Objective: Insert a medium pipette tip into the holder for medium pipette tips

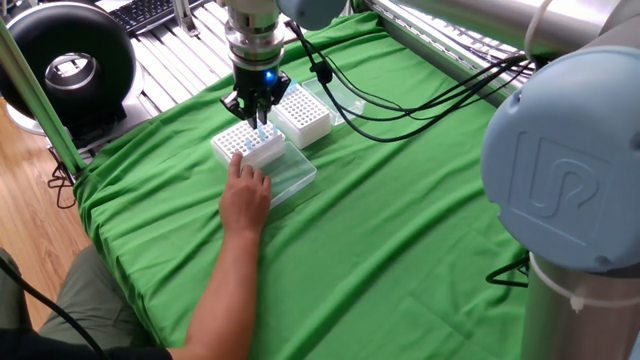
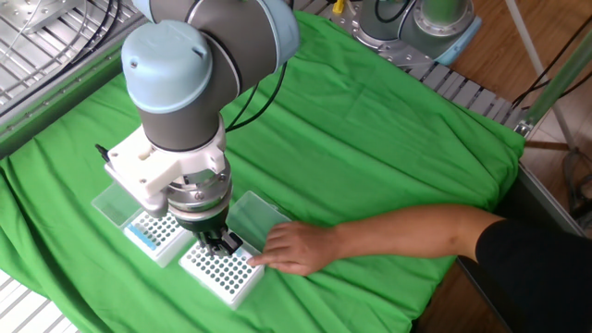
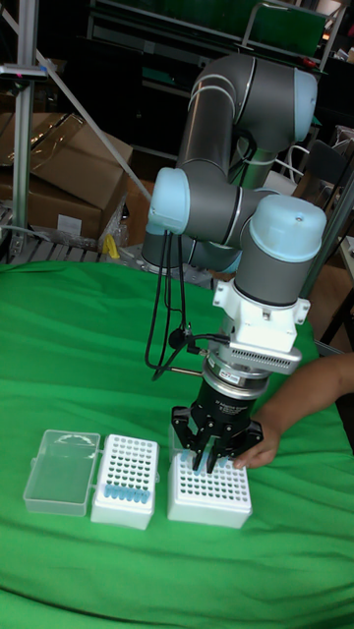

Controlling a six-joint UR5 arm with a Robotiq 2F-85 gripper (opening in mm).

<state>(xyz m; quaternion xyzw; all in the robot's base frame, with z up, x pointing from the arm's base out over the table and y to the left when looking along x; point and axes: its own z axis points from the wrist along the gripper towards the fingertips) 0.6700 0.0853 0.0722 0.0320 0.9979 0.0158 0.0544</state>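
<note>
We see the gripper point(image 3: 210, 454) pointing straight down over the holder for medium pipette tips point(image 3: 209, 490), which sits low and centre in the tall fixed view, on the green cloth point(image 3: 98, 344) that covers the desk. The fingers point(image 3: 199, 439) are drawn close together just above the holder's far edge, and something pale blue shows between them in one fixed view, probably the medium pipette tip point(image 1: 262, 132); we cannot tell how firmly it is held or whether its end has reached a hole.

Just left of the holder in the tall view stands a second white rack point(image 3: 126, 480) with a strip of blue tips along its near rows; the two racks are close but not touching. Further left lies that rack's clear lid point(image 3: 63, 471), flat on the cloth.

A person's hand point(image 2: 294, 248) rests against the holder's right side in the other fixed view, fingers at its edge, the forearm running off to the lower right. The holder's own clear lid point(image 2: 253, 213) lies open beside it, just behind the hand.

Room is tight at the holder: the hand closes the right side, the second rack the left. Open cloth lies in front of the racks toward the bottom of the tall view, and across the upper right in the other fixed view. Black cables point(image 1: 400, 105) trail over the cloth behind the racks.
</note>
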